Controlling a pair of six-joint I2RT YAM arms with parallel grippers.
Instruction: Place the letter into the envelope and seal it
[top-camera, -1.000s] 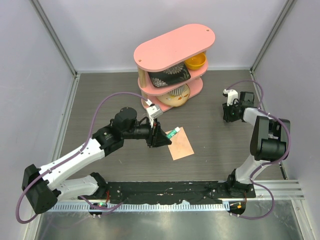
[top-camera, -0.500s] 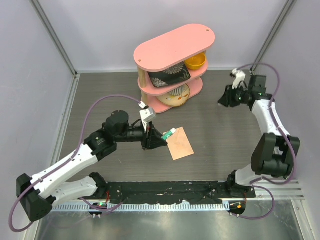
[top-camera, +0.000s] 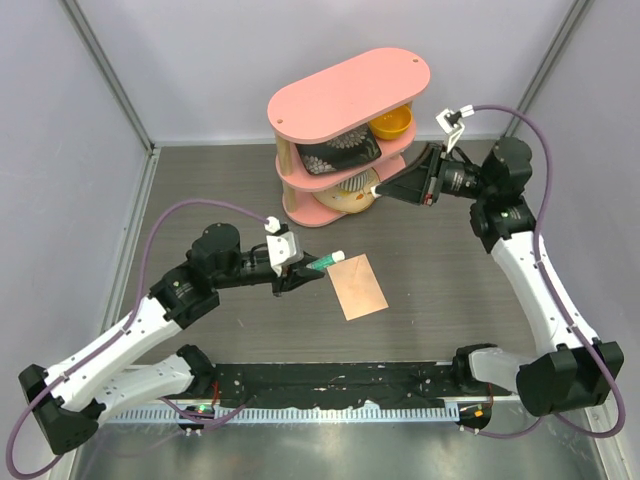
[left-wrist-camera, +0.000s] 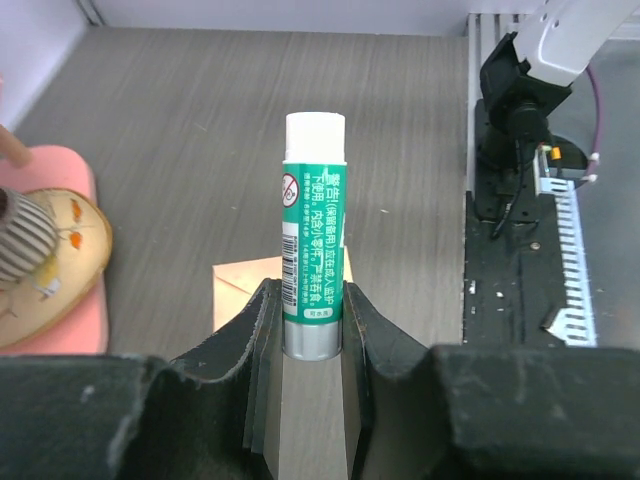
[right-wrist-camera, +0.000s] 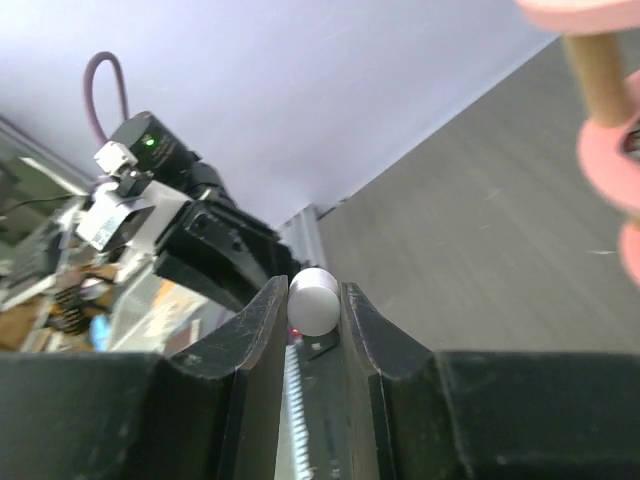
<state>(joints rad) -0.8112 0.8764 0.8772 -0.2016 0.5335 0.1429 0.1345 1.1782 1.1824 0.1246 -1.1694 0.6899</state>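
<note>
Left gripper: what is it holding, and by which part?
A green glue stick, pinched at its base end by the left gripper; the white tip sticks out free.

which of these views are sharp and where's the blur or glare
top external view: even light, soft shadows, flat peach-tan envelope crisp; left wrist view: green-and-white glue stick label sharp, dark fingers nearest the lens soft; right wrist view: tilted, small white round cap fairly clear, left background blurred
</note>
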